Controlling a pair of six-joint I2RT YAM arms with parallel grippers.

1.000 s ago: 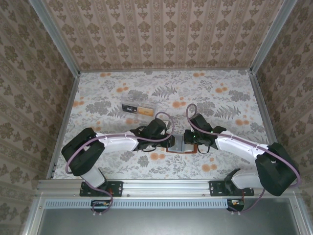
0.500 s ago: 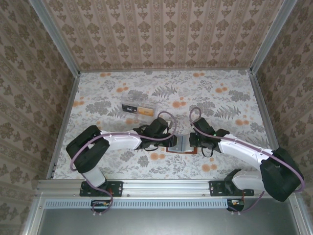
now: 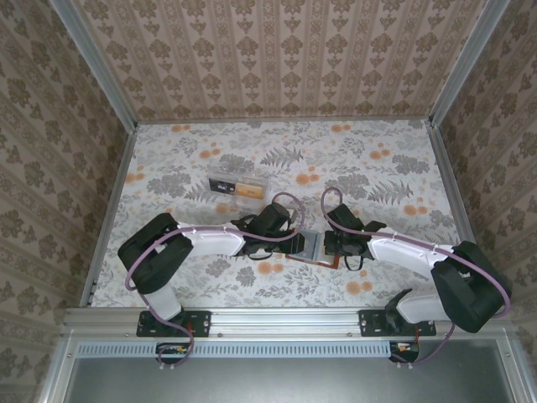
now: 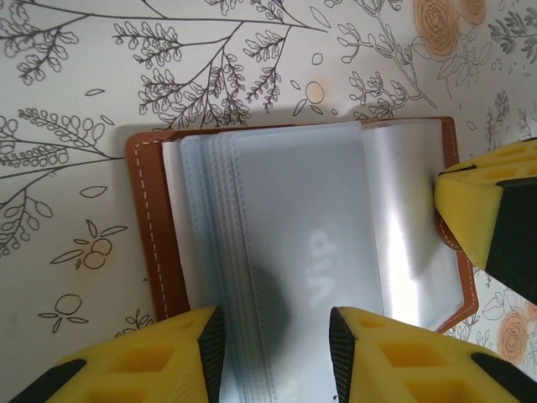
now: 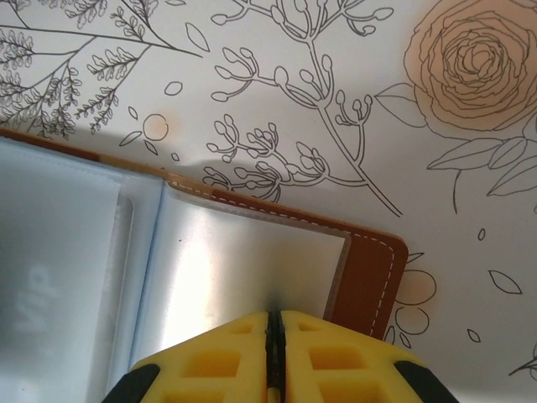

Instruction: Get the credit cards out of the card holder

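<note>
1. Presently, the card holder (image 3: 310,248) is lying open and flat on the table (image 3: 377,168), near the middle of the front edge, directly between the two grippers.
2. Its clear sleeves (image 4: 285,218) are fanning out in a stack across the inside. The brown rim (image 4: 149,227) is showing along both outer sides in the left wrist view, and pale VIP lettering (image 4: 317,273) is showing through the top sleeve.
3. The left gripper (image 4: 275,340) is reaching over the holder from its left side. Its jaws are standing well apart, with one yellow pad over each side of the sleeve stack, and it is gripping nothing.
4. The right gripper (image 5: 274,323) is sitting at the holder's right end with its two pads pressed together. It is resting over the shiny sleeve just inside the stitched rim. I cannot tell whether it is pinching a sleeve between the pads or only pressing down on it.
5. Farther back and to the left, a clear plastic box (image 3: 239,186) is lying well apart from the holder, with something orange-tan inside it.
</note>
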